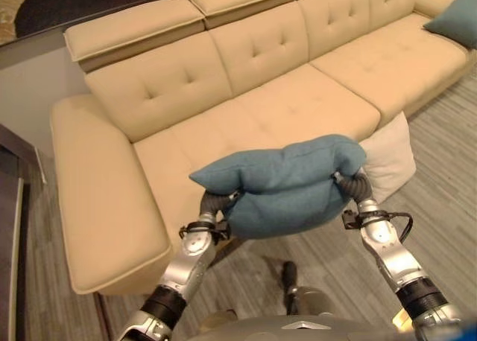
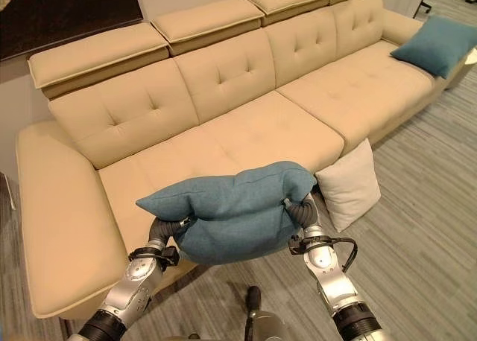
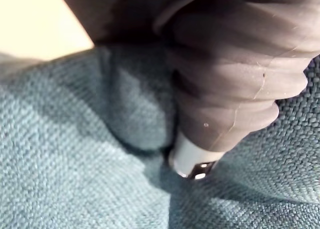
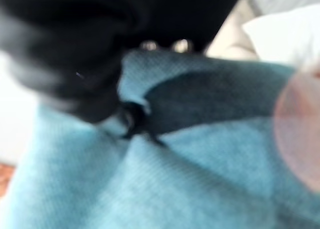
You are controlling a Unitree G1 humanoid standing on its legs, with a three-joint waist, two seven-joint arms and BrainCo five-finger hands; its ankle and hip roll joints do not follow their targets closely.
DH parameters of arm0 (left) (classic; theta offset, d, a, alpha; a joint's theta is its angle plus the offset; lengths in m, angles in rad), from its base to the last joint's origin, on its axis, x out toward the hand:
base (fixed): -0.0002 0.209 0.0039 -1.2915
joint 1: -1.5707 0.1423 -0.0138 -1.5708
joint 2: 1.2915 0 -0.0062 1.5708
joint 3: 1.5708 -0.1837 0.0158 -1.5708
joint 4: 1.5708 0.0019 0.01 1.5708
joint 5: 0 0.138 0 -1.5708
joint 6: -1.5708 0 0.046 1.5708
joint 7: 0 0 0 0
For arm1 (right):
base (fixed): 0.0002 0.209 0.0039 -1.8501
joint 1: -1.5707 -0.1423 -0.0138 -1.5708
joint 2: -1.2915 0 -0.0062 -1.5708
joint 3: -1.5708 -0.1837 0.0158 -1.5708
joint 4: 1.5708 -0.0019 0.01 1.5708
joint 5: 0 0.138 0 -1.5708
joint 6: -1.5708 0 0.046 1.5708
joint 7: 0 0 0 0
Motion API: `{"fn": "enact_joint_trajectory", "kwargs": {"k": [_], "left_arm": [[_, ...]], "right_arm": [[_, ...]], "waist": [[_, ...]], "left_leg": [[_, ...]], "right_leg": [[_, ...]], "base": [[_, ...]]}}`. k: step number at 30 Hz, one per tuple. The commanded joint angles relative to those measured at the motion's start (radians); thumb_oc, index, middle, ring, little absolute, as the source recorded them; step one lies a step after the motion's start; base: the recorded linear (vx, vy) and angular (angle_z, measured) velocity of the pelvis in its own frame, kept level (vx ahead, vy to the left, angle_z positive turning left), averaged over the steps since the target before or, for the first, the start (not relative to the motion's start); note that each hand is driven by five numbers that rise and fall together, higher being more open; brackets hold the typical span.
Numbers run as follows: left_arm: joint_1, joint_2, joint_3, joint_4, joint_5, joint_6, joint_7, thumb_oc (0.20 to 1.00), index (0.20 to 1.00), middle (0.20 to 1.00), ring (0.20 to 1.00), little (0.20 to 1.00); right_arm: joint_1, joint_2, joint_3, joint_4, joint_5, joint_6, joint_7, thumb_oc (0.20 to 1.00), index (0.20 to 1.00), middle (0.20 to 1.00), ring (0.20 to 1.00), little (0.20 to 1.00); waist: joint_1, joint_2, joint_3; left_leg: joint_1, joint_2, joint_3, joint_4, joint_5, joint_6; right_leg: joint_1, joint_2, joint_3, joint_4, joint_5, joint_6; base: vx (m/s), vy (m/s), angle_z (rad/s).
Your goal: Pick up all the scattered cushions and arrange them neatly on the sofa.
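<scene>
A long cream sofa (image 2: 246,125) with tufted backs and raised headrests runs from nine o'clock to one o'clock. Grey wood-grain floor (image 2: 425,229) spreads from four to six o'clock (a pale wall (image 1: 30,95) shows at ten).

A teal cushion (image 2: 238,207) hangs bunched between both hands before the beige sofa (image 2: 246,132), a white cushion (image 2: 349,183) leans upright against its front at three o'clock, and another teal cushion (image 2: 438,45) rests at one o'clock.
</scene>
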Motion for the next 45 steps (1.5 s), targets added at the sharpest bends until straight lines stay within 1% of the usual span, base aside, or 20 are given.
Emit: {"fn": "enact_joint_trajectory", "kwargs": {"k": [1,3,4,6,9,10,11,13,15,19,21,23,26,27,33,36,38,39,41,45], "left_arm": [[-0.117,-0.029,-0.061,-0.107,-0.021,-0.093,-0.055,0.200,0.200,0.200,0.200,0.200],[-0.119,-0.032,-0.061,-0.106,-0.020,-0.090,-0.052,0.200,0.200,0.200,0.200,0.200],[-0.124,-0.034,-0.075,-0.102,-0.023,-0.089,-0.057,0.200,0.200,0.200,0.200,0.200],[-0.134,-0.037,-0.089,-0.095,-0.012,-0.087,-0.061,0.200,0.200,0.200,0.200,0.200],[-0.145,-0.036,-0.089,-0.101,0.004,-0.084,-0.062,0.200,0.200,0.200,0.200,0.200],[-0.139,-0.035,-0.086,-0.112,0.010,-0.087,-0.064,0.200,0.200,0.200,0.200,0.200],[-0.139,-0.035,-0.086,-0.112,0.010,-0.087,-0.064,0.200,0.200,0.200,0.200,0.200],[-0.119,-0.021,-0.078,-0.130,0.013,-0.081,-0.063,0.200,0.200,0.200,0.200,0.200],[-0.113,-0.015,-0.076,-0.140,0.012,-0.077,-0.067,0.200,0.200,0.200,0.200,0.200],[-0.110,0.006,-0.064,-0.165,0.021,-0.071,-0.053,0.200,0.200,0.200,0.200,0.200],[-0.113,0.018,-0.062,-0.170,0.030,-0.069,-0.051,0.200,0.200,0.200,0.200,0.200],[-0.111,0.024,-0.059,-0.167,0.039,-0.068,-0.053,0.200,0.200,0.200,0.200,0.200],[-0.108,0.029,-0.055,-0.164,0.039,-0.071,-0.054,0.200,0.200,0.200,0.200,0.200],[-0.106,0.027,-0.046,-0.157,0.037,-0.071,-0.051,0.200,0.200,0.200,0.200,0.200],[-0.101,0.022,-0.048,-0.148,0.039,-0.080,-0.063,0.200,0.200,0.200,0.200,0.200],[-0.102,0.022,-0.055,-0.143,0.047,-0.081,-0.073,0.200,0.200,0.200,0.200,0.200],[-0.098,0.015,-0.065,-0.143,0.036,-0.080,-0.083,0.200,0.200,0.200,0.200,0.200],[-0.107,0.009,-0.071,-0.139,0.029,-0.080,-0.087,0.200,0.200,0.200,0.200,0.200],[-0.122,0.006,-0.071,-0.141,0.029,-0.084,-0.087,0.200,0.200,0.200,0.200,0.200],[-0.138,0.005,-0.055,-0.150,0.033,-0.086,-0.068,0.200,0.200,0.200,0.200,0.200]], "right_arm": [[-0.059,0.040,0.048,-0.110,-0.002,-0.107,0.028,0.200,0.200,0.200,0.200,0.200],[-0.056,0.041,0.049,-0.111,0.000,-0.104,0.025,0.200,0.200,0.200,0.200,0.200],[-0.041,0.041,0.040,-0.116,0.009,-0.099,0.021,0.200,0.200,0.200,0.200,0.200],[-0.035,0.041,0.030,-0.110,0.011,-0.098,0.018,0.200,0.200,0.200,0.200,0.200],[-0.022,0.046,0.010,-0.117,0.003,-0.101,0.005,0.200,0.200,0.200,0.200,0.200],[-0.012,0.046,0.004,-0.124,0.001,-0.098,0.006,0.200,0.200,0.200,0.200,0.200],[-0.012,0.046,0.003,-0.124,0.001,-0.098,0.006,0.200,0.200,0.200,0.200,0.200],[-0.007,0.063,0.018,-0.117,-0.010,-0.093,0.013,0.200,0.200,0.200,0.200,0.200],[-0.001,0.068,0.015,-0.122,-0.009,-0.092,0.018,0.200,0.200,0.200,0.200,0.200],[-0.020,0.093,0.029,-0.110,-0.009,-0.090,0.022,0.200,0.200,0.200,0.200,0.200],[-0.028,0.099,0.033,-0.110,-0.007,-0.090,0.027,0.200,0.200,0.200,0.200,0.200],[-0.026,0.099,0.032,-0.113,-0.008,-0.089,0.031,0.200,0.200,0.200,0.200,0.200],[-0.033,0.095,0.032,-0.110,-0.005,-0.091,0.036,0.200,0.200,0.200,0.200,0.200],[-0.040,0.094,0.035,-0.115,-0.002,-0.093,0.036,0.200,0.200,0.200,0.200,0.200],[-0.026,0.079,0.026,-0.119,-0.007,-0.094,0.042,0.200,0.200,0.200,0.200,0.200],[-0.011,0.074,0.022,-0.123,-0.004,-0.102,0.048,0.200,0.200,0.200,0.200,0.200],[0.004,0.061,0.008,-0.135,0.005,-0.107,0.049,0.200,0.200,0.200,0.200,0.200],[0.024,0.056,-0.013,-0.147,0.024,-0.115,0.043,0.200,0.200,0.200,0.200,0.200],[0.024,0.043,-0.015,-0.158,0.031,-0.119,0.043,0.200,0.200,0.200,0.200,0.200],[0.025,0.033,-0.027,-0.172,0.024,-0.116,0.035,0.200,0.200,0.200,0.200,0.200]], "waist": [[-0.017,-0.045,-0.044],[-0.021,-0.045,-0.043],[-0.024,-0.053,-0.038],[-0.024,-0.054,-0.033],[-0.039,-0.038,-0.042],[-0.023,-0.043,-0.035],[-0.023,-0.043,-0.035],[-0.001,-0.040,-0.043],[0.004,-0.041,-0.046],[0.026,-0.037,-0.031],[0.023,-0.029,-0.021],[0.013,-0.029,-0.025],[-0.001,-0.032,-0.032],[-0.015,-0.046,-0.030],[-0.045,-0.065,-0.032],[-0.048,-0.074,-0.042],[-0.057,-0.076,-0.054],[-0.083,-0.084,-0.060],[-0.081,-0.089,-0.045],[-0.080,-0.083,-0.040]], "left_leg": [[-0.051,-0.047,0.090,0.203,0.107,0.003],[-0.061,-0.027,0.115,0.212,0.103,0.009],[-0.109,-0.017,0.183,0.141,0.078,0.028],[-0.144,-0.025,0.239,0.009,0.030,0.053],[-0.195,0.008,0.360,-0.128,0.114,0.030],[-0.230,0.015,0.364,-0.112,0.163,0.033],[-0.231,0.016,0.364,-0.110,0.162,0.033],[-0.175,-0.034,0.304,-0.146,0.123,0.065],[-0.158,-0.043,0.303,-0.151,0.107,0.080],[-0.086,-0.080,0.300,-0.139,0.035,0.146],[-0.056,-0.076,0.286,-0.138,0.021,0.154],[-0.032,-0.082,0.258,-0.136,-0.002,0.158],[-0.011,-0.089,0.233,-0.154,-0.005,0.149],[0.013,-0.100,0.208,-0.163,-0.020,0.139],[0.068,-0.108,0.143,-0.200,-0.034,0.112],[0.062,-0.092,0.132,-0.182,-0.034,0.095],[0.047,-0.070,0.119,-0.158,-0.033,0.073],[-0.013,-0.014,0.168,-0.045,-0.003,0.043],[-0.072,-0.007,0.147,0.062,0.012,0.030],[-0.092,0.020,0.167,-0.038,0.026,0.031]], "right_leg": [[0.065,-0.020,0.009,-0.061,0.068,0.052],[0.075,-0.014,-0.006,-0.060,0.051,0.044],[0.099,-0.025,-0.025,-0.064,0.029,0.048],[0.126,-0.035,-0.046,-0.070,0.005,0.061],[0.159,-0.020,-0.075,-0.062,-0.039,0.066],[0.176,-0.024,-0.080,-0.042,-0.055,0.055],[0.176,-0.024,-0.080,-0.042,-0.056,0.054],[0.191,-0.049,-0.069,0.026,-0.088,0.076],[0.188,-0.064,-0.071,0.070,-0.090,0.083],[0.127,-0.146,-0.069,0.314,0.012,0.119],[0.076,-0.140,-0.047,0.394,0.010,0.114],[0.041,-0.123,-0.011,0.378,0.004,0.109],[0.014,-0.086,0.026,0.274,0.005,0.104],[-0.025,-0.074,0.074,0.139,0.052,0.126],[-0.047,-0.022,0.167,0.013,0.112,0.156],[-0.018,-0.008,0.188,-0.002,0.094,0.147],[0.010,-0.001,0.175,-0.024,0.080,0.129],[0.037,-0.012,0.128,-0.039,0.068,0.100],[0.061,-0.010,0.103,-0.047,0.054,0.071],[0.081,-0.022,0.076,-0.057,0.030,0.072]], "base": [[0.13,-0.230,0.51],[0.13,-0.137,0.55],[0.17,-0.058,0.65],[0.20,-0.014,0.63],[0.27,0.052,0.66],[0.19,0.058,0.66],[0.21,0.118,0.36],[0.31,0.240,-0.32],[0.21,0.178,-0.34],[0.16,0.228,-0.09],[0.16,0.139,0.03],[0.19,0.056,0.11],[0.20,-0.026,0.38],[0.20,-0.056,0.56],[0.20,-0.085,0.42],[0.15,-0.171,0.36],[0.15,-0.278,0.59],[0.09,-0.325,0.53],[0.05,-0.246,0.96],[0.04,-0.036,0.41]]}}
